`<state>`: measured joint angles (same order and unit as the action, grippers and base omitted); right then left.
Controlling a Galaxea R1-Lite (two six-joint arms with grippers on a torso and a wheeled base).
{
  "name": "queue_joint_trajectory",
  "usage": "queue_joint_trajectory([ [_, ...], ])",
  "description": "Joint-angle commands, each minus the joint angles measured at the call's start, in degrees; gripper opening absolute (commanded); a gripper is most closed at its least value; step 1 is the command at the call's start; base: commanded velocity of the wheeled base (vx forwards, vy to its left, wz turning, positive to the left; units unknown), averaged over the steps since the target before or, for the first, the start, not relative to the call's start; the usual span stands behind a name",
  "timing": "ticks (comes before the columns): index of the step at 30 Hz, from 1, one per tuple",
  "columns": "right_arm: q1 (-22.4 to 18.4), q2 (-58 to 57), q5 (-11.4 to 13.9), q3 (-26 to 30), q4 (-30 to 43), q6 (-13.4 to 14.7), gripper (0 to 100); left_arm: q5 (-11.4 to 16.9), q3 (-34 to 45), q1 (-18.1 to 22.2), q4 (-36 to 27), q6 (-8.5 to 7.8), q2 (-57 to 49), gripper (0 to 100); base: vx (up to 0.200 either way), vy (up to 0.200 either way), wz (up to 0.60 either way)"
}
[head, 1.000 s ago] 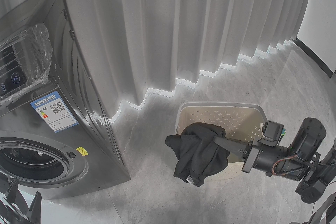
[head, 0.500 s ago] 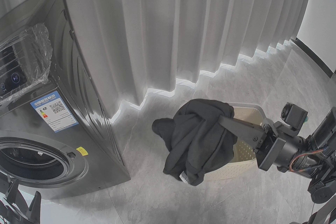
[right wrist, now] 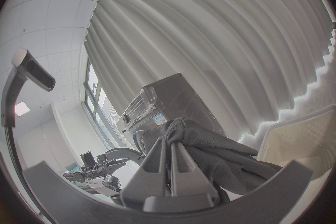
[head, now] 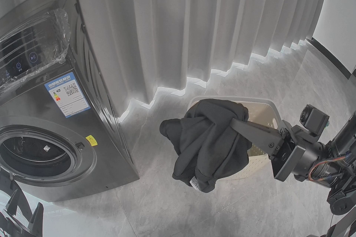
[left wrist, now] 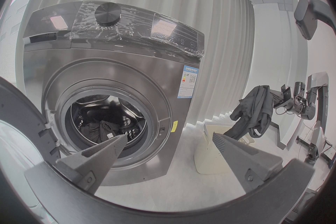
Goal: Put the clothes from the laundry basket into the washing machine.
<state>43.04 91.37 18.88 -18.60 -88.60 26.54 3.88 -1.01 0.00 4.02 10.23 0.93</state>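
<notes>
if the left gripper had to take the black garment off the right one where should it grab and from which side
Probably the loose lobe of the black garment that bulges toward the washing machine. It hangs clear of the right gripper, which is shut on the upper bunch, so the open left gripper could come in level from the washer side and pinch across that fold.

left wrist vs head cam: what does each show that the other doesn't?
Left wrist: dark clothes already inside the drum, and the round knob on the control panel.
Head: the laundry basket's perforated inside wall.
Both: the washing machine with its door open, the black garment hanging from the shut right pincer, the laundry basket and the curtain.
</notes>
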Motion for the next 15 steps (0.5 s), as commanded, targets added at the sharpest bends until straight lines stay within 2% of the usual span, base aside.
queue_joint_trajectory([
  [1, 1.4, -1.5, 0.4, -0.6, 0.5, -0.9, 0, 0.0, 1.0, 0.0, 0.0, -0.03, -0.8, 100, 0.0, 0.0, 0.0],
  [6, 4.8, -2.2, 0.5, -0.7, 0.9, -0.7, 0, 0.0, 1.0, 0.0, 0.0, 0.06, -0.8, 100, 0.0, 0.0, 0.0],
  [8, 4.5, -2.1, 1.2, -0.8, 0.9, -0.8, 0, 0.0, 1.0, 0.0, 0.0, 0.06, -0.8, 100, -0.2, 0.0, 0.0],
  [10, 3.9, -2.2, 5.8, -0.7, 0.8, -0.6, 0, 0.0, 1.0, 0.0, 0.0, 0.06, -0.8, 100, -0.2, 0.0, 0.0],
  [11, 3.9, -2.2, 5.8, -0.7, 0.8, -0.6, 0, 0.0, 1.0, 0.0, 0.0, 0.06, -0.8, 100, -0.2, 0.0, 0.0],
  [12, 2.0, -2.2, 10.3, -0.8, 0.8, -0.3, 0, 0.0, 1.0, 0.0, 0.0, 0.06, -0.8, 100, -0.2, 0.0, 0.0],
  [14, 2.0, -2.2, 10.3, -0.8, 0.8, -0.3, 0, 0.0, 1.0, 0.0, 0.0, 0.06, -0.8, 100, -0.2, 0.0, 0.0],
  [15, -1.2, -2.2, 13.6, -0.9, 0.7, -0.3, 0, 0.0, 1.0, 0.0, 0.0, 0.06, -0.8, 100, -0.2, 0.0, 0.0],
])
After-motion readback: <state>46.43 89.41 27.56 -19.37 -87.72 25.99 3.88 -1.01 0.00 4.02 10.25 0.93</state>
